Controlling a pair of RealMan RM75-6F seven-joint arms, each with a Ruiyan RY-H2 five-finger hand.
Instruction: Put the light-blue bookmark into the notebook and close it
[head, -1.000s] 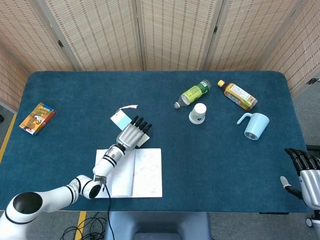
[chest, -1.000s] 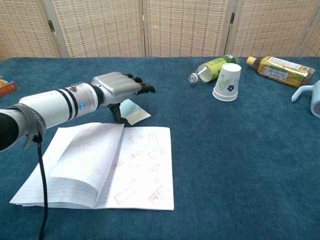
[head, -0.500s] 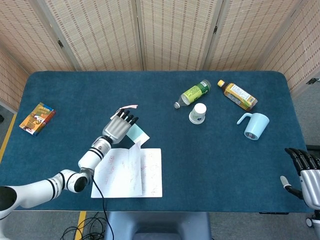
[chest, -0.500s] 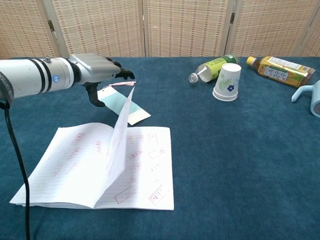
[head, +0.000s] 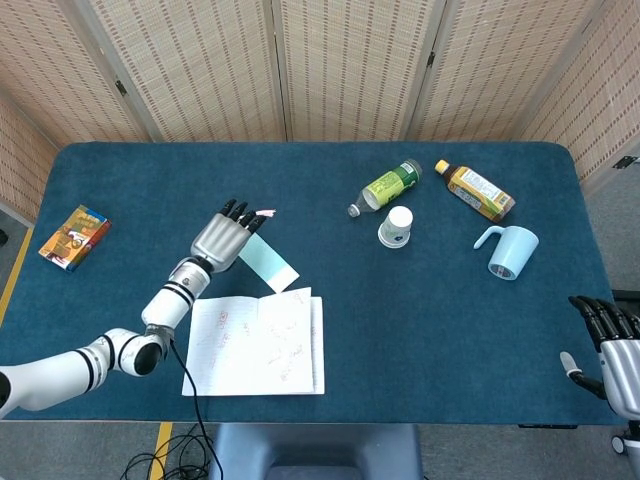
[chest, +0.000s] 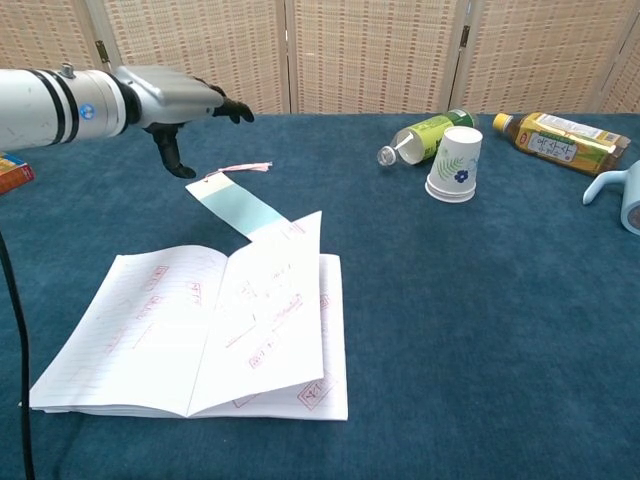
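The light-blue bookmark (head: 266, 263) (chest: 238, 208) lies flat on the table just beyond the notebook's far edge, its pink tassel (head: 262, 213) pointing away. The notebook (head: 228, 350) (chest: 140, 335) lies open near the front edge, and one page (chest: 272, 305) hangs half-turned, leaning over the right side. My left hand (head: 222, 238) (chest: 178, 98) hovers above the table beside the bookmark's tassel end, fingers spread, holding nothing. My right hand (head: 610, 352) sits off the table's front right corner, empty, fingers apart.
A green bottle (head: 388, 186) (chest: 430, 135) and an amber bottle (head: 476, 190) (chest: 560, 140) lie at the back right. An upturned paper cup (head: 396, 226) (chest: 455, 165) and a light-blue mug (head: 508, 250) stand near them. A colourful box (head: 74, 237) lies far left.
My left hand rose from over the notebook's top edge and moved a little left and farther from me, uncovering the bookmark. The page it lifted swung upright, then tipped over to the right.
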